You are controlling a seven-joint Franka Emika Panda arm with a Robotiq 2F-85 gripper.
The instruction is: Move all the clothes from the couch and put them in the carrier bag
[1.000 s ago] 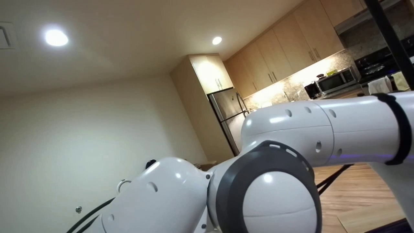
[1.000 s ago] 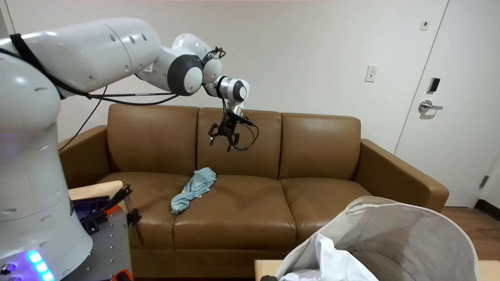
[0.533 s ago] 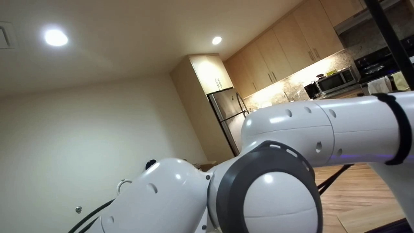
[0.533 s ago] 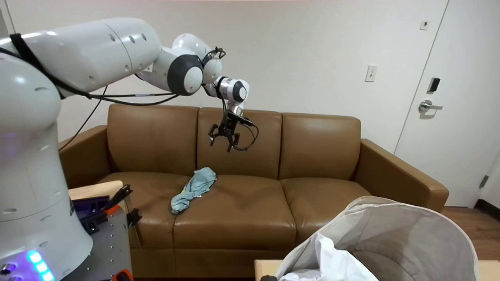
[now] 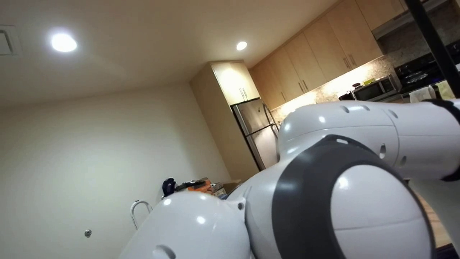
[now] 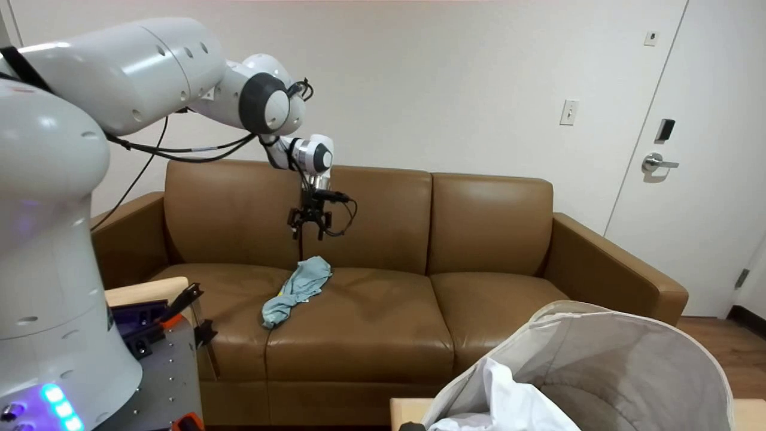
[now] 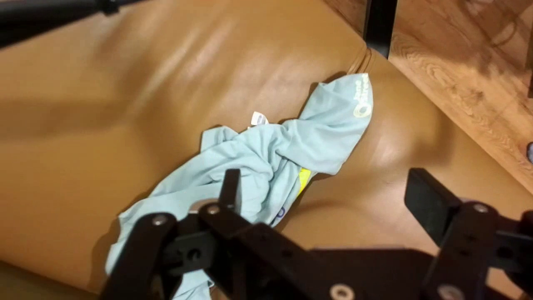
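A crumpled pale blue garment (image 6: 297,292) lies across the seam between two seat cushions of the brown couch (image 6: 359,335). In the wrist view this garment (image 7: 266,154) shows white lettering, a tag and a yellow patch, its lower part hidden behind the left finger. My gripper (image 6: 307,236) hangs above the garment's far end, pointing down and apart from it. Its jaws stand wide open with nothing between them. The carrier bag (image 6: 640,353) stands wide-mouthed at the front right, with a white cloth (image 6: 517,404) inside its near left side.
A pale wooden surface (image 6: 410,412) shows beneath the bag. The robot's metal stand (image 6: 167,371), carrying black and orange clamps, stands at the couch's front left. Couch backrests (image 6: 491,224) rise behind the gripper. The arm (image 5: 305,201) covers much of an exterior view.
Over the last half second my arm has swung left in an exterior view and come slightly lower, bringing the gripper above the pale blue garment. The jaws stay open; garment and bag have not moved.
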